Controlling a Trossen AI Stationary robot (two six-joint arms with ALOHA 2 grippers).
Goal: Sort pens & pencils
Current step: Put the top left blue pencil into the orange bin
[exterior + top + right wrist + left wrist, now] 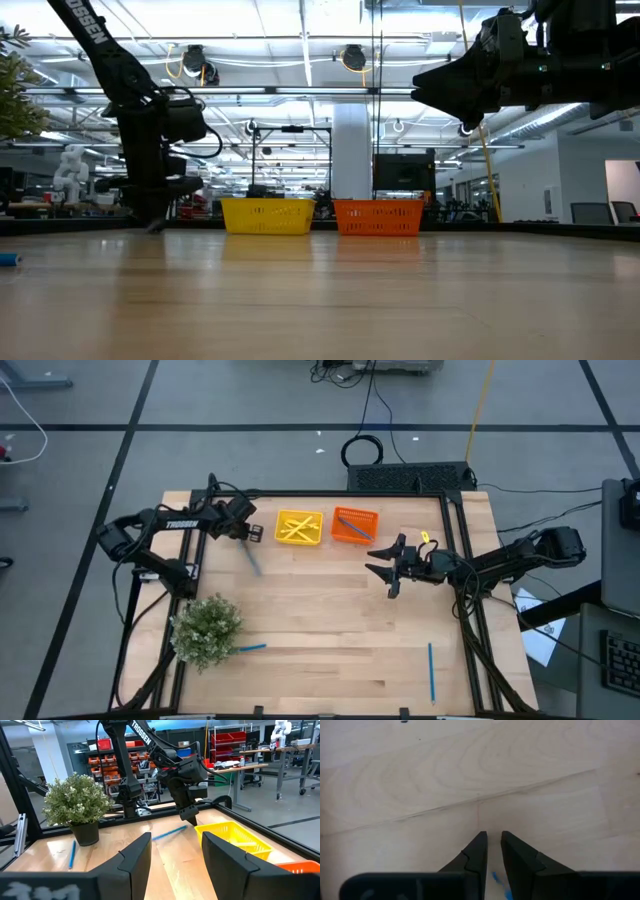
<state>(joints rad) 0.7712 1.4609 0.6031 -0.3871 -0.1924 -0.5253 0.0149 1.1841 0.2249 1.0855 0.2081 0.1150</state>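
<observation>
— Where's your left claw (pixel 246 543)?

— Just beside the yellow tray (pixel 299 527), clenched on a blue pen (pixel 252 558) that slants down to the tabletop (pixel 330 620). In the left wrist view you see blue between the fingers (pixel 475 860).

— And your right claw (pixel 388 565)?

— Held up in front of the orange tray (pixel 355 525), fingers (pixel 135 855) apart, gripping nothing.

— What else lies around?

— A second blue pen (pixel 251 648) touches the plant (pixel 207 628); a third blue pen (pixel 431 670) lies near the tabletop's right edge. Yellow pencils (pixel 296 528) are in the yellow tray.
</observation>
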